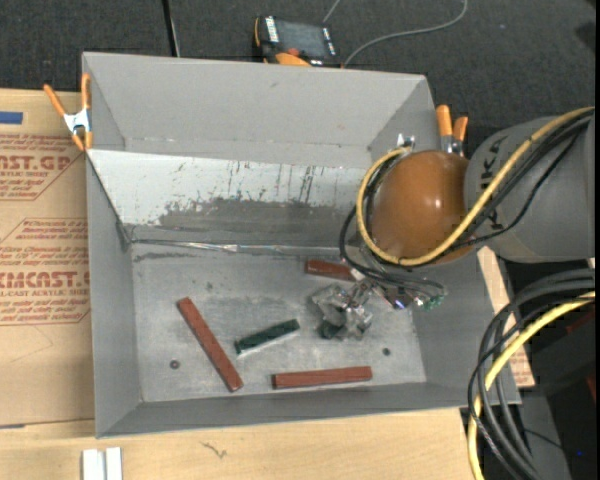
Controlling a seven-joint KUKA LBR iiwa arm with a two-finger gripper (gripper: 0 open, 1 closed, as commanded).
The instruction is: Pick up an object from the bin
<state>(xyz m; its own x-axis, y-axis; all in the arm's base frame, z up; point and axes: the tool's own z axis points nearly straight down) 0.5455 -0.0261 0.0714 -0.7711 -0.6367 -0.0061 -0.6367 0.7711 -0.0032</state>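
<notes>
In the grey bin (113, 298), my arm (540, 198) reached from the right. A diagonal red-brown bar (210, 344) lay left, a level red-brown bar (322, 377) in front. My gripper (345, 313), apart or together I could not tell, hung just right of a dark green bar (267, 336) on the floor.

Bin floor (170, 293) lay open along its left and back, long reddish bar (210, 345) slanted across left-centre, dark green stick (267, 336) just beside it, second reddish bar (321, 377) near the front wall, arm's orange cover (420, 206) (cables (361, 208) looped round it) crowded the right side.
</notes>
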